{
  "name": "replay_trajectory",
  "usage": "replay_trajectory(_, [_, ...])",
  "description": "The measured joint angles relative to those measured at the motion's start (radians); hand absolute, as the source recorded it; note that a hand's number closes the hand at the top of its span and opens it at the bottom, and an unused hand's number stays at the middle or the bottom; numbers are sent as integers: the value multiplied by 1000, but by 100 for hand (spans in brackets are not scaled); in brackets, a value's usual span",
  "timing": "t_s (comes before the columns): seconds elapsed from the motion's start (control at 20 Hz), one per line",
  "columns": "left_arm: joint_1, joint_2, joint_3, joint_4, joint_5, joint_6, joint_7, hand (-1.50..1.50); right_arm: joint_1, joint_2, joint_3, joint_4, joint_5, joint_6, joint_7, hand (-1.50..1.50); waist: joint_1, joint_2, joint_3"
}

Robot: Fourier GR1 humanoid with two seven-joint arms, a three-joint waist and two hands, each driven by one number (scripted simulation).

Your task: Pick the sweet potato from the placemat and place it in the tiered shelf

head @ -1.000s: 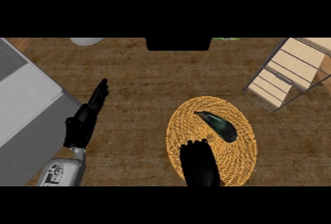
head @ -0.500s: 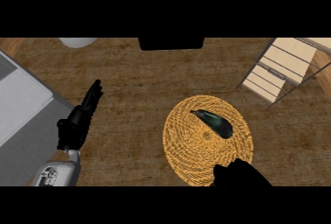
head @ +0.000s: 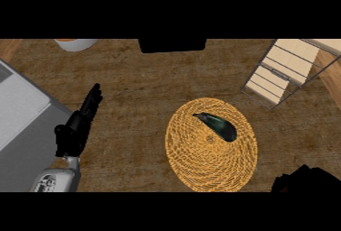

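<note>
On the desk [head: 146, 85]: placemat [head: 200, 167] bearing dark sweet potato [head: 218, 127]; shelf [head: 286, 72] upper right; left robot hand [head: 78, 124] straight-fingered; right robot hand [head: 306, 180] fingers indiscernible.

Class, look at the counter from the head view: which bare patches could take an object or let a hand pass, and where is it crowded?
Bare wood lies between the left hand and the placemat, and between the placemat and the dark block at the top. It is crowded at the right, where the tiered shelf stands close to the placemat holding the sweet potato.
</note>
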Motion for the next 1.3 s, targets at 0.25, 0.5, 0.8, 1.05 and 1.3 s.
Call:
replay_trajectory(0.25, [-2,9,6,-4,9,-13,11,0,49,-108,-323,6,-293,95,-103,150,2,-3,-2])
replay_trajectory(0.5, [-9,4,-10,-16,3,-20,27,0,26,-209,-625,111,-546,204,-112,150,25,-2,-4])
replay_trajectory(0.8, [-28,-9,-20,17,-12,-21,6,0,-87,-304,-816,261,-732,267,-17,150,52,2,-4])
replay_trajectory(1.05, [-30,-12,-27,7,-20,-26,10,0,-223,-384,-846,355,-805,266,112,150,66,4,-4])
replay_trajectory(1.3, [-51,-20,-25,7,-20,-32,28,0,-381,-423,-791,458,-795,225,180,150,74,6,-3])
